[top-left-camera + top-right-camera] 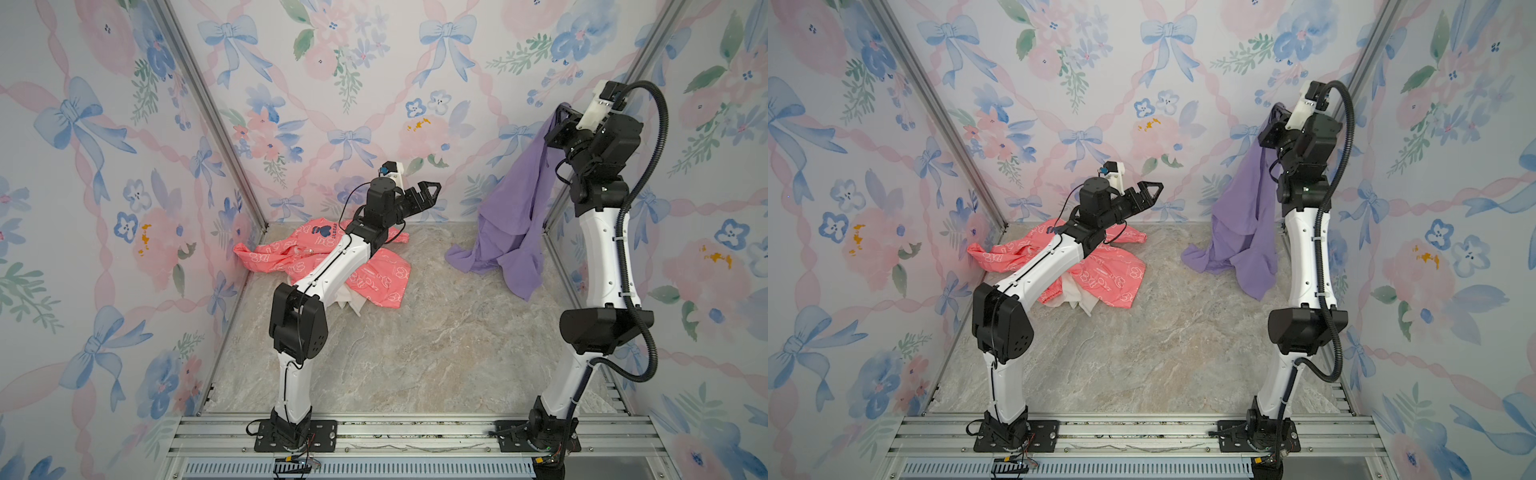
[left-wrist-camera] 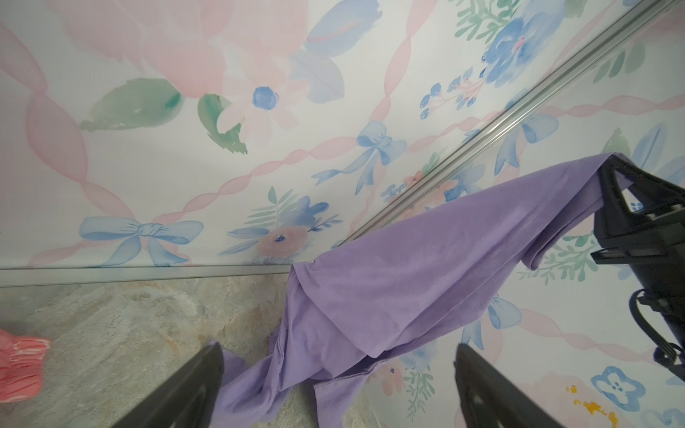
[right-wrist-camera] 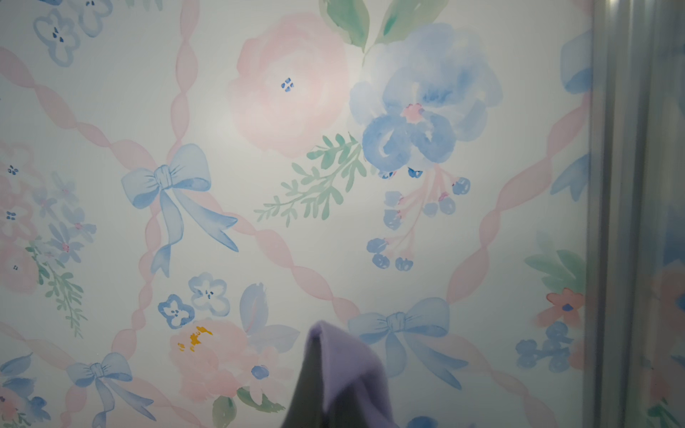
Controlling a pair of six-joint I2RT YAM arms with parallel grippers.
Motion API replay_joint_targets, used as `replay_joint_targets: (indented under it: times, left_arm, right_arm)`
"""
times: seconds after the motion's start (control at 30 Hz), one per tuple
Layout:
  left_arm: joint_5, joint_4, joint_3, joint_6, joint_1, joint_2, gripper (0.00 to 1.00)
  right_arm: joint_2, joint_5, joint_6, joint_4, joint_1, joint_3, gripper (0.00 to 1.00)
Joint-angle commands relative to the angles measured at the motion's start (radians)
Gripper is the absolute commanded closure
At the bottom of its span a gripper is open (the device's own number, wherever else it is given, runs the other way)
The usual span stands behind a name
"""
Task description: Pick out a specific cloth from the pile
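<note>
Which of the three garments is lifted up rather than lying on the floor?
The plain purple cloth: it hangs from the right arm's jaws, while the pink jacket and white cloth lie heaped on the floor.

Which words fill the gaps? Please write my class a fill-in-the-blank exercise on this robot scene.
The cloth that the right gripper holds up is ____ in colour.
The left gripper stands ____, holding nothing.
From beneath the pink jacket peeks a second cloth, coloured ____.
Missing words: purple; open; white.
</note>
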Motion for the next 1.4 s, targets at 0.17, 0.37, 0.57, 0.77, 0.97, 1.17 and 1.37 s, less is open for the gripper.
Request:
replay_joint_targets:
  times: [0.17,0.37,0.57,0.77,0.97,1.17,1.37]
  left_arm:
    - [-0.043,-0.007,-0.07,0.066,0.008,-0.053,0.02]
    - [-0.071,-0.007,-0.111,0.09,0.012,-0.093,0.02]
    - [-0.091,-0.008,-0.136,0.114,0.014,-0.12,0.02]
    - [-0.113,-0.007,-0.158,0.126,0.013,-0.147,0.02]
    - [-0.139,-0.006,-0.188,0.151,0.013,-0.183,0.02]
    - [-0.151,-0.007,-0.192,0.16,0.011,-0.192,0.02]
    - [-0.167,-0.007,-0.209,0.163,0.008,-0.204,0.02]
  right_arm:
    - [-0.079,0.029,-0.066,0.012,-0.035,-0.139,1.0]
    - [-0.219,0.069,-0.113,0.054,-0.096,-0.386,1.0]
    - [-0.324,0.089,-0.161,-0.012,-0.12,-0.588,1.0]
    - [-0.443,0.176,-0.147,-0.156,-0.114,-0.801,1.0]
    - [-0.538,0.279,-0.151,-0.294,-0.114,-1.005,1.0]
    - [-0.527,0.365,-0.116,-0.5,-0.115,-1.086,1.0]
    - [-0.489,0.356,-0.045,-0.597,-0.119,-1.173,0.99]
